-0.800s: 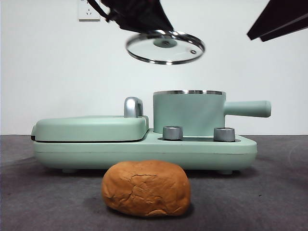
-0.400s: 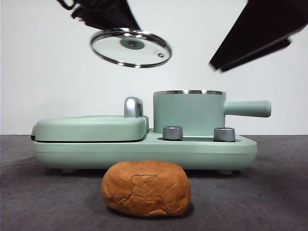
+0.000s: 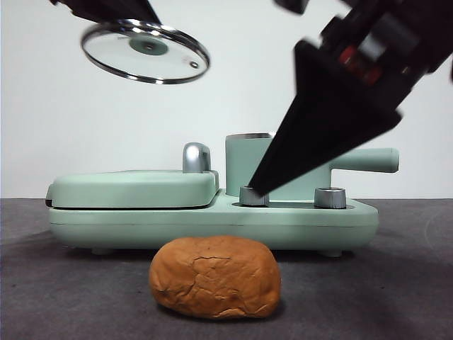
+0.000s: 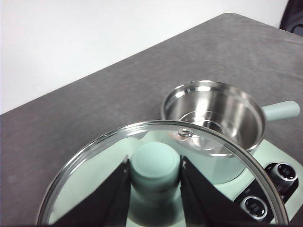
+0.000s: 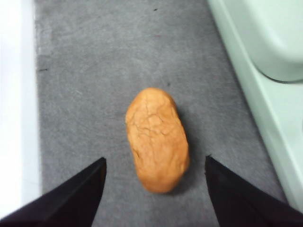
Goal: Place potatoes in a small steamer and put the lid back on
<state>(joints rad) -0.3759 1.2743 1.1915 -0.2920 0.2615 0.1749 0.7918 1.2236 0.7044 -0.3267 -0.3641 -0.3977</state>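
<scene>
Orange-brown and cracked, one small bread loaf [image 3: 215, 277] lies alone on the grey table [image 3: 396, 297] in the front view, just before the mint-green cooker base [image 3: 212, 223], with bare cloth to both its sides. On that base stands one small steamer [image 3: 283, 166], uncovered, its side handle [image 3: 364, 160] pointing away from the flat griddle cover [image 3: 134, 188]; two steel dials [image 3: 330, 197] sit before it. One lid [image 3: 145, 52] hangs tilted high above the griddle end, well apart from the pot, under the left gripper [image 3: 106, 8]. The right gripper [image 3: 333, 120] slants down large and dark across the pot, its tip near one dial. From the left wrist, the left gripper [image 4: 155, 177] is clenched on the lid's green knob [image 4: 155, 164], the glass disc's steel rim [image 4: 227, 144] ringing it; beyond lies the steamer's open steel bowl [image 4: 213, 111], nothing over its mouth. From the right wrist, the right gripper [image 5: 154, 189] is spread wide, released, hovering over the single loaf [image 5: 157, 138] without touching it, grey table showing along the loaf's sides and the cooker's edge [image 5: 255, 113] near one jaw.
</scene>
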